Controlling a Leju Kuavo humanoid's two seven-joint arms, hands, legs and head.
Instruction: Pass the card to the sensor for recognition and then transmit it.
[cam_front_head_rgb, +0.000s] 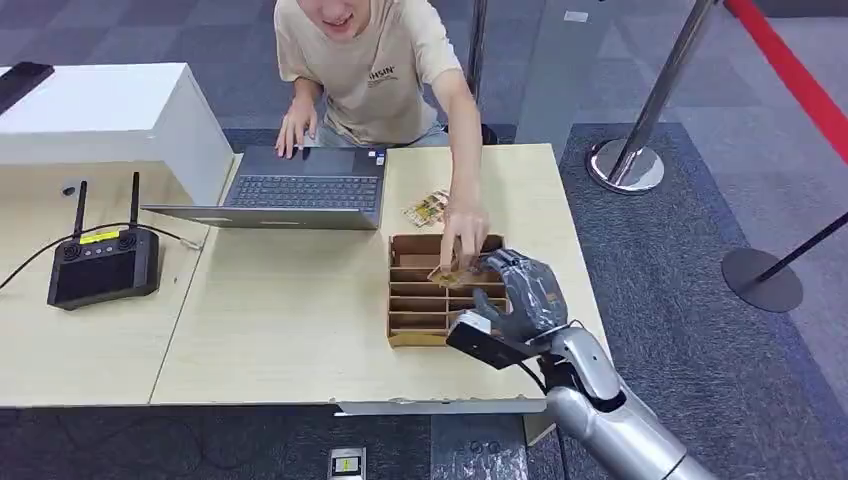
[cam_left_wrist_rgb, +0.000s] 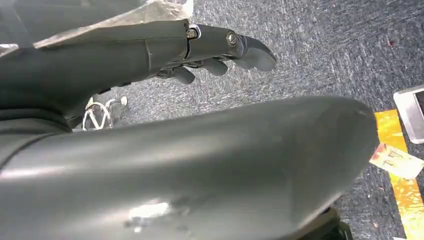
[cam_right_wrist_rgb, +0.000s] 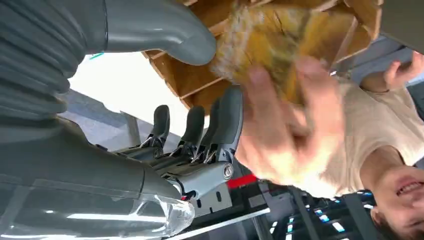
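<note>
A yellowish card (cam_front_head_rgb: 452, 272) lies over the slotted wooden box (cam_front_head_rgb: 420, 322) on the right of the table, pinched by a person's hand (cam_front_head_rgb: 464, 228). My right hand (cam_front_head_rgb: 524, 292) is at the box's right side, just beside the card. In the right wrist view the blurred card (cam_right_wrist_rgb: 280, 45) and the person's fingers (cam_right_wrist_rgb: 285, 120) are just beyond the tips of my thumb (cam_right_wrist_rgb: 160, 30) and my spread fingers (cam_right_wrist_rgb: 220, 120); I cannot see my hand gripping it. A second card (cam_front_head_rgb: 427, 208) lies on the table behind the box. My left hand (cam_left_wrist_rgb: 215, 50) hangs over the carpet holding nothing.
The person leans over the table's far side, the other hand on an open laptop (cam_front_head_rgb: 300, 190). A black controller with two antennas (cam_front_head_rgb: 103, 262) and a white box (cam_front_head_rgb: 100, 115) are at the left. Stanchion bases (cam_front_head_rgb: 627, 165) stand on the carpet at the right.
</note>
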